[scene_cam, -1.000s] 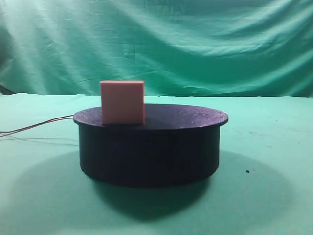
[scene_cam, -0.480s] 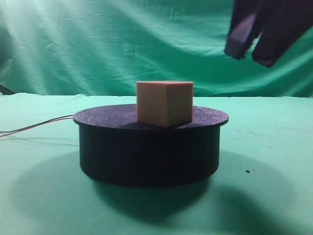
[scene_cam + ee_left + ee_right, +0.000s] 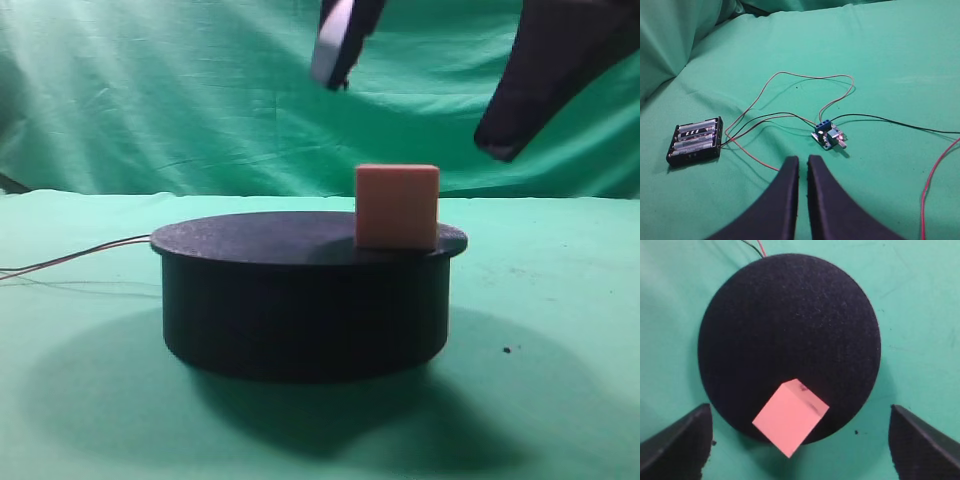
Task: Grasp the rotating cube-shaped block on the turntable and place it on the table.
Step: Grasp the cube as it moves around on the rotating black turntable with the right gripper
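Note:
The salmon-pink cube-shaped block [image 3: 397,206] sits on the right edge of the black turntable [image 3: 260,290], which stands on the green table [image 3: 560,330]. My right gripper [image 3: 415,115] hangs wide open above the block without touching it, one finger up left and one up right. In the right wrist view the block [image 3: 790,417] lies at the near rim of the turntable [image 3: 790,325], between the spread fingers of the right gripper [image 3: 797,411]. My left gripper [image 3: 802,161] is shut and empty over bare cloth, away from the turntable.
Thin wires [image 3: 70,262] run left from the turntable. The left wrist view shows a black battery holder [image 3: 695,141], a small blue circuit board [image 3: 828,136] and looping red and black wires [image 3: 805,77] on the cloth.
The block has ridden the turning disc from its left side to its right edge. My right gripper has come in from the upper right, spread wide and moved over the block.

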`<state>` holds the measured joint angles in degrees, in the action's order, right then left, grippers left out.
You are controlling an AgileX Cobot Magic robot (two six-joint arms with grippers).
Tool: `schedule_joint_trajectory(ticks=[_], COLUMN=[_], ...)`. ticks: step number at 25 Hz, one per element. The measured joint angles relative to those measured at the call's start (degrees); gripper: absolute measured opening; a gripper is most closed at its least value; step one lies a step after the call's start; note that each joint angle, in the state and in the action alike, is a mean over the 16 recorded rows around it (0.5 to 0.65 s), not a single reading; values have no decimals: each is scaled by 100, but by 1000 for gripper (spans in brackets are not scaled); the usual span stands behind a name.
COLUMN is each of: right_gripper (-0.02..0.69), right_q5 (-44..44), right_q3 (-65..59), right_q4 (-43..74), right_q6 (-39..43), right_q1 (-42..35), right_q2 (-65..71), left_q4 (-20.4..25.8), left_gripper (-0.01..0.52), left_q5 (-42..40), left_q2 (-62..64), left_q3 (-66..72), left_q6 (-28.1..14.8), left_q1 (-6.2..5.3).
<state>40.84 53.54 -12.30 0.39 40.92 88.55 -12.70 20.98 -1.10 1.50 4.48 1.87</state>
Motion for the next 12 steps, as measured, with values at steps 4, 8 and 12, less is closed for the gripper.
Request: schedule_joint_trajectory(ticks=[4,8,12], right_gripper=[298,237,235], right_q5=[254,479,463], right_q3=[183,130,-200], right_q4=[367,668,819], right_q6=[188,393,562], right_q1=[-123,-300,-480], right_q2=[-104,-350,-568], left_q4=[0,0,0], left_gripper=[0,0,0], left_q5=[0,0,0], left_q2=[0,0,0], left_q3=[0,0,0], left_q6=[0,0,0], left_q1=[0,0,0])
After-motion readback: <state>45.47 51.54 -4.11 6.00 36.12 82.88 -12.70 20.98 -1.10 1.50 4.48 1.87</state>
